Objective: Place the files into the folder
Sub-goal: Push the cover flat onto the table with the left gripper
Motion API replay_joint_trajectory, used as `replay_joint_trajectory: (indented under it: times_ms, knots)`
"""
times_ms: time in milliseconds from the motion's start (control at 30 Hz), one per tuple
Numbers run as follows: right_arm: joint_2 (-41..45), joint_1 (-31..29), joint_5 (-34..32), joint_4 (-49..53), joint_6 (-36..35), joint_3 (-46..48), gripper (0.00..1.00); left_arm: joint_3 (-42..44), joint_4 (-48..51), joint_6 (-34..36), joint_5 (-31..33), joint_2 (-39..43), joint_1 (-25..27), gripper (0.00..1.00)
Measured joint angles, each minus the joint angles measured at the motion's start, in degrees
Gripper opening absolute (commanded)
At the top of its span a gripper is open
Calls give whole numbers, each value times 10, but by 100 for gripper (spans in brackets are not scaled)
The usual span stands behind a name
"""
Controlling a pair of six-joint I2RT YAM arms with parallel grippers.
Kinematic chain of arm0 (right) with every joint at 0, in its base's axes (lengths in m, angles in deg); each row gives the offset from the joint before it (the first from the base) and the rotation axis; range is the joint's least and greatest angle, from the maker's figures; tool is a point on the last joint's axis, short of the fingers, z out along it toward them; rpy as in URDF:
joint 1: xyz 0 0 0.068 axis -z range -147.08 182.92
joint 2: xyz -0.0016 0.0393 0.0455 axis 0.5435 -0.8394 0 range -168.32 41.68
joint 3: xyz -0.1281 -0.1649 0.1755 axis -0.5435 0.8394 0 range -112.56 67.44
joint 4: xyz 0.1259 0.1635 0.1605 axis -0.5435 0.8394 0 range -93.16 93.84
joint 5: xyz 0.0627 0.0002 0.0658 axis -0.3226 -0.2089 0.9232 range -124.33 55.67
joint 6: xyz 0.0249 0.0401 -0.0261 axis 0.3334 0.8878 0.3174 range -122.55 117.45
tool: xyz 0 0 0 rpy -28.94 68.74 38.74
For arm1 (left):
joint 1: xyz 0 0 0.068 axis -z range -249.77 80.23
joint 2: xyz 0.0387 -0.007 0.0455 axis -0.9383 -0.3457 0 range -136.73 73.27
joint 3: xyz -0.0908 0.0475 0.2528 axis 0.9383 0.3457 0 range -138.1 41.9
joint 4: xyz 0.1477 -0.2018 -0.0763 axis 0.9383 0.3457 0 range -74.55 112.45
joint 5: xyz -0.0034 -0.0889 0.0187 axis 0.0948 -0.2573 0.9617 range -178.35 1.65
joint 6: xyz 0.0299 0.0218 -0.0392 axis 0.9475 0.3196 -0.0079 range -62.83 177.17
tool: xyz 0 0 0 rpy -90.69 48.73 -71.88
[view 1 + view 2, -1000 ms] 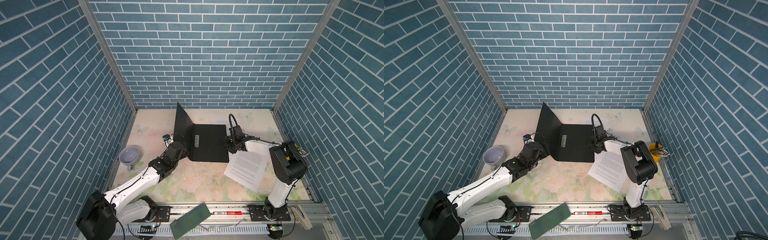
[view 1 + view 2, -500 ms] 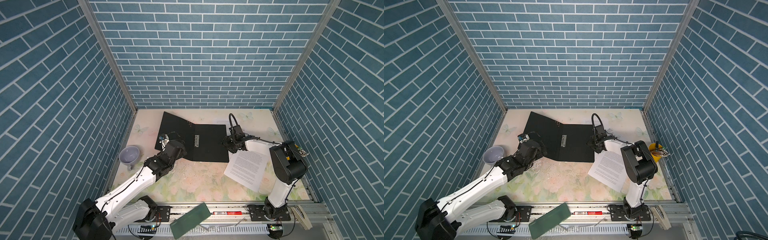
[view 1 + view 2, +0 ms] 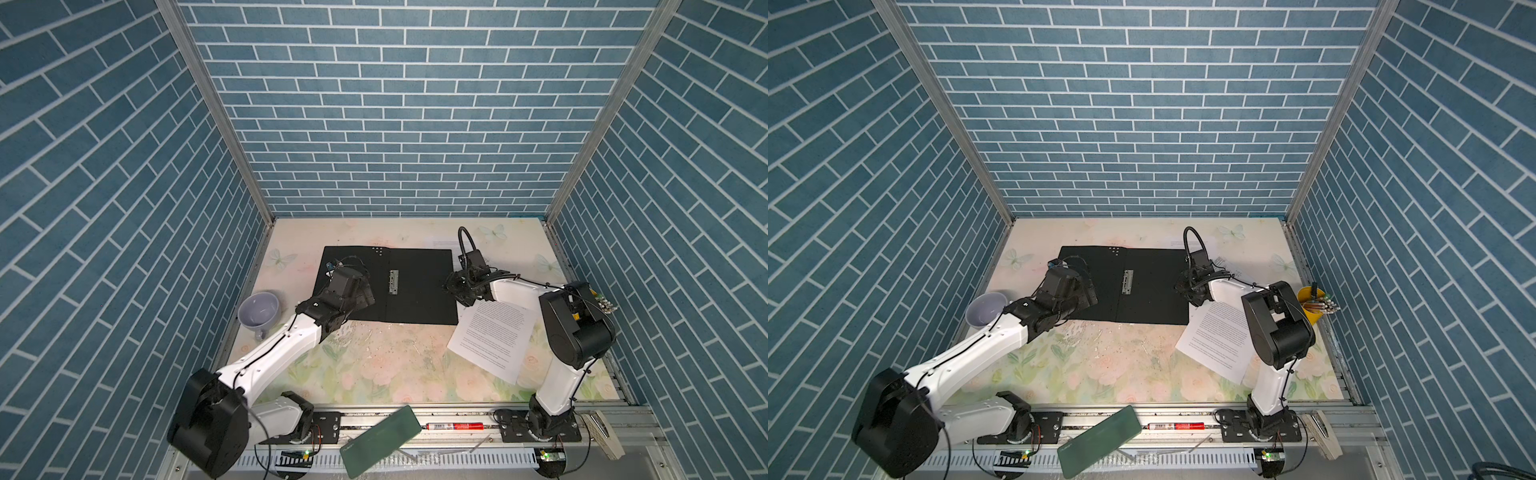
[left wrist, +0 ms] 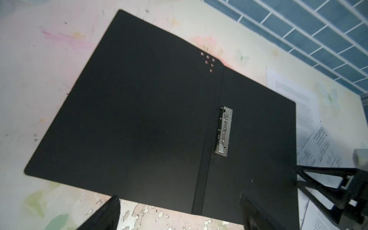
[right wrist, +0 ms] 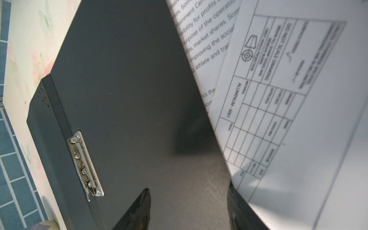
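Status: folder [image 3: 419,291] lies fully open, black inside up, both covers flat on the table [image 3: 374,365]. The metal clip [image 3: 393,281] by the spine has nothing under it. Opening step judged done.

Files: none in yet. All three lie off the folder's edge on the right arm's side. One text sheet [image 3: 490,336] lies flat just beside the folder's near corner. The second text sheet [image 4: 286,89] shows at the folder's far corner; whether it runs under the cover I cannot tell. The drawing sheet [image 5: 278,99] overlaps it along the same edge.

The left gripper [image 4: 179,197] has its jaws spread wide with nothing between them, over the folder's near edge. The right gripper [image 5: 188,187] has its jaws apart over the folder's other cover, with only black card in the gap. The drawing sheet runs past the outside of one finger, unpinched.

Remaining, by my reckoning: move three sheets onto the folder, perhaps clip them and close it.

Surface: floral covering, scuffed just in front of the folder. A mug [image 3: 258,309] sits off the folder's left-arm side. A dark green slab [image 3: 380,440] and a red marker [image 3: 453,426] lie on the front rail, well apart from the folder. A yellow pen pot [image 3: 1312,307] stands beyond the sheets. Room: blue brick-pattern walls [image 3: 395,124] on three sides.
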Motion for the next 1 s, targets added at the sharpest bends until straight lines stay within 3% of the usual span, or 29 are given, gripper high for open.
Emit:
replay_joint_trajectory:
  times_ms: [300,600,1000]
  knots:
    - [3,0,-15,4,0,0,61,-75,-46,71,-80,-116,-29,89]
    - [25,1,-69,34,-2,0,65,-154,-55,108,-161,-246,-37,69]
    - [10,17,-67,46,-34,-29,65,-189,-55,113,-242,-310,-37,65]
